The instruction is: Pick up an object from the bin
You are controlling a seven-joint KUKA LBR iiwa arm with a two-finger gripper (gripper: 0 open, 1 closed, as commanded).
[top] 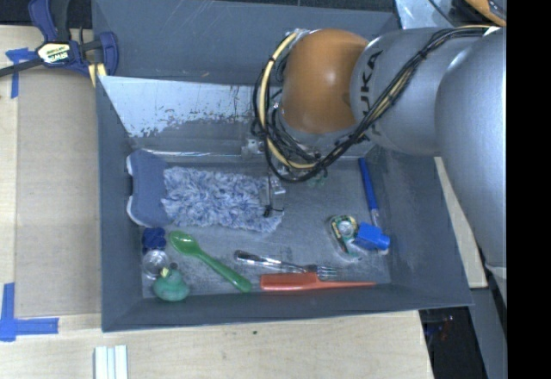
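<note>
Orange cover (323, 80) on my wrist sits highest, with cable loops round it, and it hides most of what's under it. My arm (430, 93) comes in from the right. The tip pokes out below the cover, down at the right edge of the blue-grey cloth (211, 195). I can't tell whether my jaws are apart or together, and nothing shows between them. The cloth lies crumpled flat on the floor of the bin (116, 196), left of centre, with a smooth blue sponge-like piece at its far left end by the wall. It's the thing I'm over, so my guess is it's the pick. A raised fold at the edge gives something to pinch, where the flat middle wouldn't. Green spoon (207, 261), fork (284, 264) and red stick (318, 284) lie along the near wall, apart from the cloth. Blue pen (369, 188) lies to the right, clear of me. Risk is that the cloth drags or slips out if only a few loops get caught.
</note>
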